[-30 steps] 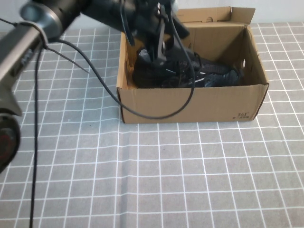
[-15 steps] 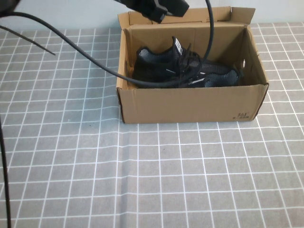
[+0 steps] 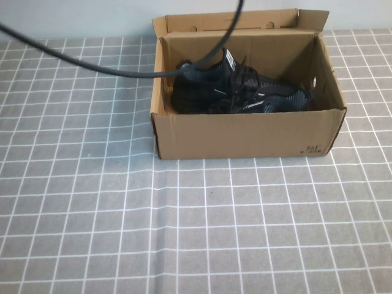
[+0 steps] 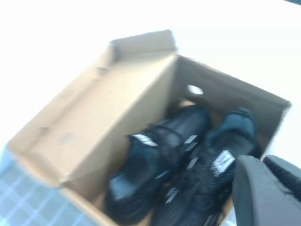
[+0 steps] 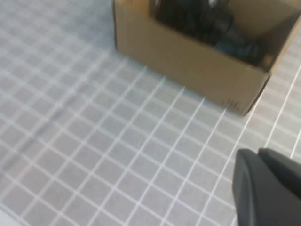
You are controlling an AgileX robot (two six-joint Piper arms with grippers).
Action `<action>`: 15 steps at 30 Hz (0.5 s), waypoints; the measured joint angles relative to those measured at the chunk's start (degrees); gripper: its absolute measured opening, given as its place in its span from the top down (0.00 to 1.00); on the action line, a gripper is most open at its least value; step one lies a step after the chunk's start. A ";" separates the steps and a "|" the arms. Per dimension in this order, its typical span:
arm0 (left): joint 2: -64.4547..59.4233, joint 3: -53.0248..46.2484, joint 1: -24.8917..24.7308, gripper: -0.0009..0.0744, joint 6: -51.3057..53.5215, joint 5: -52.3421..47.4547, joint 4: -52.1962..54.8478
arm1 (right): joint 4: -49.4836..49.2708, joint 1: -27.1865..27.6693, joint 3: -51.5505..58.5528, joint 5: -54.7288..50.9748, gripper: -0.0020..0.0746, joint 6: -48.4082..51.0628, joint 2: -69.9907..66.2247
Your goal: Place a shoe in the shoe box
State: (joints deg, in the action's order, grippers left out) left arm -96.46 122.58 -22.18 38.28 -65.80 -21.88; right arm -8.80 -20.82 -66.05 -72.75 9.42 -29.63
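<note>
The brown cardboard shoe box point(image 3: 245, 135) stands open at the far middle of the table, its lid flap folded back. Two black sneakers lie side by side inside it. The shoe point(image 3: 205, 86) has its white tongue label standing up; its twin point(image 3: 278, 101) lies along the front wall. The left wrist view shows the shoe point(image 4: 155, 165) and the twin point(image 4: 211, 174) in the box point(image 4: 94, 117). My left gripper point(image 4: 265, 188) is shut and empty, raised above the box and out of the high view. My right gripper point(image 5: 268, 188) is shut and empty above the table, in front of the box point(image 5: 197, 61).
A black cable point(image 3: 122, 70) from my left arm hangs across the table's far left and over the box's back left corner. The table is covered with a grey checked cloth point(image 3: 196, 226).
My left arm has risen from over the box and left the high view; only its cable still shows. Both sneakers lie still in the box.
</note>
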 joint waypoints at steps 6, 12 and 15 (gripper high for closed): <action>11.57 -11.84 0.00 0.99 -2.42 7.20 2.61 | 1.31 0.00 0.00 -0.56 0.99 -5.03 12.38; 28.06 -35.74 0.00 0.99 -2.95 22.36 1.50 | 1.55 0.00 1.31 -0.89 0.99 -5.80 20.42; 36.48 -49.76 0.00 0.99 -2.84 31.28 0.49 | -0.12 0.00 4.79 1.60 0.99 -5.88 22.08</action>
State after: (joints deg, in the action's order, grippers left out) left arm -59.97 72.81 -22.18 35.43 -34.52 -21.39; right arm -8.91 -20.82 -61.27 -71.16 3.54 -7.54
